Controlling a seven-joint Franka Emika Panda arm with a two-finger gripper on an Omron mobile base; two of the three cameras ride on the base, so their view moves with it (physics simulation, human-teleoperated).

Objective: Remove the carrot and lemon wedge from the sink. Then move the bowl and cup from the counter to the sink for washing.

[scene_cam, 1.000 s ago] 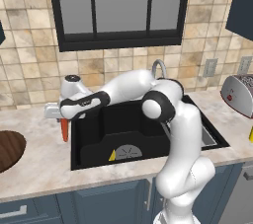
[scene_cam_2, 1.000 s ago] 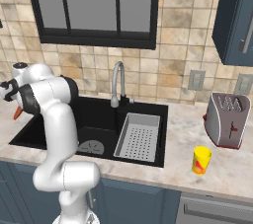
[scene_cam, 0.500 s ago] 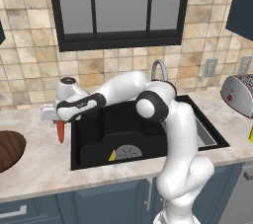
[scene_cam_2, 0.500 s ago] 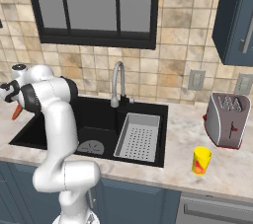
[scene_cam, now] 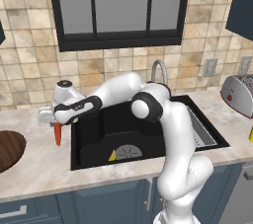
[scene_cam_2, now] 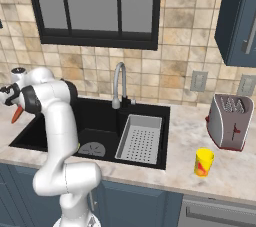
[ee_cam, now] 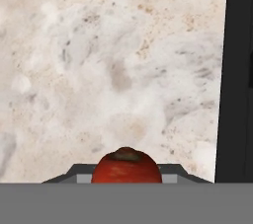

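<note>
No readable writing or brand marks anywhere. Gripper (scene_cam: 56, 122) clenched on the carrot (scene_cam: 58, 133), held upright over the worktop (scene_cam: 44, 161) just left of the sink (scene_cam: 99, 139), orange tip pointing down, whether touching the stone cannot tell. From the left base view: lemon wedge (scene_cam: 112, 155) on the sink floor beside the round drain (scene_cam: 128, 152), and part of the dark bowl (scene_cam: 9, 150) at the left edge of the worktop. From the right base view: yellow cup (scene_cam_2: 203, 162) on the worktop right of the sink, near a silver toaster (scene_cam_2: 229, 122); grey perforated tray (scene_cam_2: 140, 139) in the sink's right half; curved faucet (scene_cam_2: 119, 83) behind. From the hand view: carrot's round red end up close at the bottom, marbled stone beyond, black sink edge along the right.
</note>
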